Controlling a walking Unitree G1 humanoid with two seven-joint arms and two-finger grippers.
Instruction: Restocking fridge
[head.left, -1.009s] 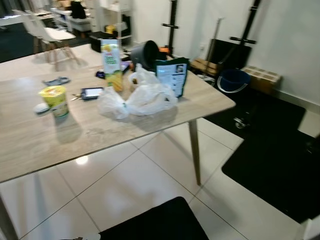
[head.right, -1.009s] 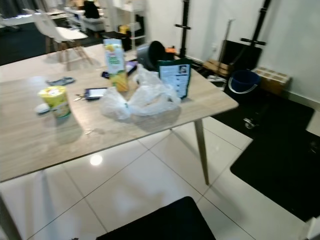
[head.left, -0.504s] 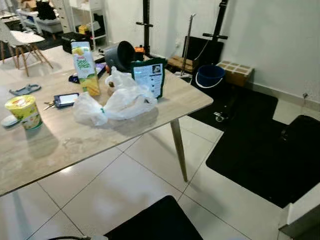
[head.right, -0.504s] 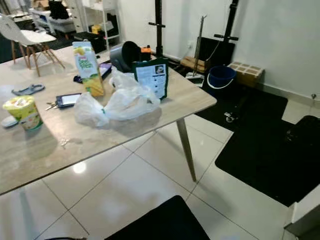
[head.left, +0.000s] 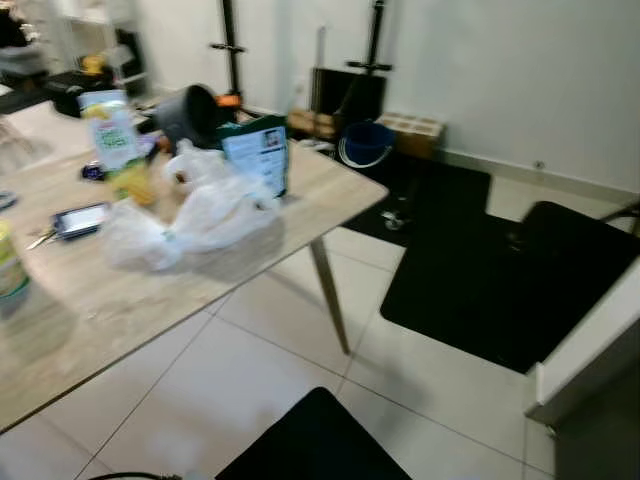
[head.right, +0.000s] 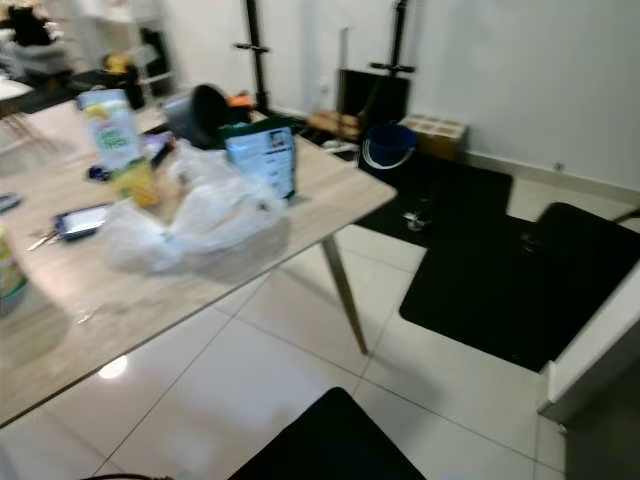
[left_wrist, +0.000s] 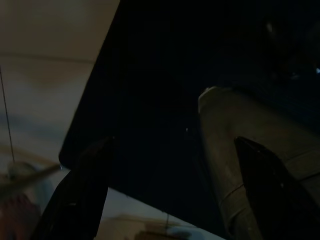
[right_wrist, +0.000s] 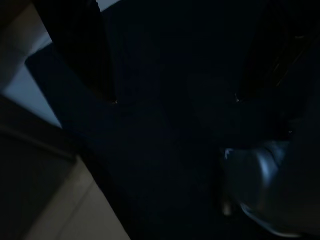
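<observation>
On the light wooden table (head.left: 150, 300) stand a yellow-green juice carton (head.left: 112, 135), a crumpled white plastic bag (head.left: 195, 215) and a dark green pouch (head.left: 257, 152). A grey pot (head.left: 190, 112) lies on its side behind them. A yellow cup (head.left: 8, 270) is cut off at the left edge. Both arms are moving over a black mat. My left gripper (left_wrist: 175, 190) is open with nothing between its fingers (left_wrist: 82, 195). My right gripper (right_wrist: 175, 95) is also open and holds nothing. The picture is blurred.
A phone (head.left: 80, 218) lies on the table by the carton. A blue bucket (head.left: 365, 145) and black stands are by the far wall. Black mats (head.left: 500, 270) cover the tiled floor on the right. A white edge (head.left: 590, 340) juts in at the right.
The camera has swung to the right: the table and groceries have slid left in the picture, and more of the black mats and the white edge show on the right.
</observation>
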